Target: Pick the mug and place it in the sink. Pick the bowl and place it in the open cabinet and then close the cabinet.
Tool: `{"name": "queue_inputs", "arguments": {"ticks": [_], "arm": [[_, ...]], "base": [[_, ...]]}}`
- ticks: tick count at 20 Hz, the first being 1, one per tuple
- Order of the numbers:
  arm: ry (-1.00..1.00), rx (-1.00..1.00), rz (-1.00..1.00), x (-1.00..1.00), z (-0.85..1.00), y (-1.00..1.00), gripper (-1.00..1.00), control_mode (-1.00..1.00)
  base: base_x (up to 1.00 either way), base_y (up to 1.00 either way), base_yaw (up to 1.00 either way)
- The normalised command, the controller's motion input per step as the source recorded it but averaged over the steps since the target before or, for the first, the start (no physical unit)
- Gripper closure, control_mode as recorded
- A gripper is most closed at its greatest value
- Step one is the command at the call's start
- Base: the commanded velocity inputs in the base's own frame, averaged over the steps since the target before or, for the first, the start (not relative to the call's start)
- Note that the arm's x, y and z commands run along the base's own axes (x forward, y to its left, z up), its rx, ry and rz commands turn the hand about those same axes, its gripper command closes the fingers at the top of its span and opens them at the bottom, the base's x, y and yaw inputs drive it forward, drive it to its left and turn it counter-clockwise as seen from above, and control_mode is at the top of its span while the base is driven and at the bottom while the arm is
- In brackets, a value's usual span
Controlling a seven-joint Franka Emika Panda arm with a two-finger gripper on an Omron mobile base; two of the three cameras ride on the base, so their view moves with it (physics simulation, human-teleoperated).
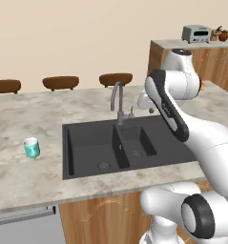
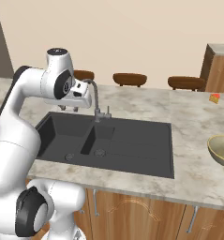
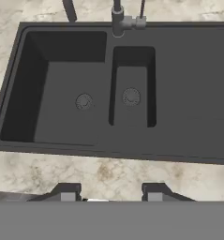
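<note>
My end effector (image 3: 111, 192) hangs over the sink (image 3: 179, 89), fingers spread on nothing. The left base view has the mug (image 1: 32, 147) upright on the bench (image 1: 20, 119) left of the sink; the right base view has the bowl (image 2: 222, 150), cut off at the edge.

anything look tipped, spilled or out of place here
Nothing stands out. The mug stands upright on the counter left of the sink, the bowl sits upright on the counter to the sink's right, and both basins look dry. The gripper hovers over the sink, jaws apart, holding nothing.
</note>
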Motion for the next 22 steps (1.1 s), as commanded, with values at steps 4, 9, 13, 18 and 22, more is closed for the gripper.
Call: {"name": "queue_inputs", "arguments": {"ticks": [4, 9, 13, 18, 22], "arm": [[0.0, 0.0, 0.01, -0.23, -0.02, 0.25, -1.0, -1.0], [0.0, 0.09, 0.0, -0.38, -0.3, 0.86, -1.0, -1.0], [0.0, 0.01, 0.03, -0.33, -0.33, 0.92, -1.0, -1.0], [0.01, 0.03, 0.16, 0.0, -0.52, 1.0, -1.0, -1.0], [0.02, -0.01, 0.18, 0.02, -0.31, 1.0, -1.0, -1.0]], "base": [[0.0, 0.0, 0.0], [0.0, 0.0, 0.0], [0.0, 0.0, 0.0], [0.0, 0.0, 0.0], [0.0, 0.0, 0.0]]}}
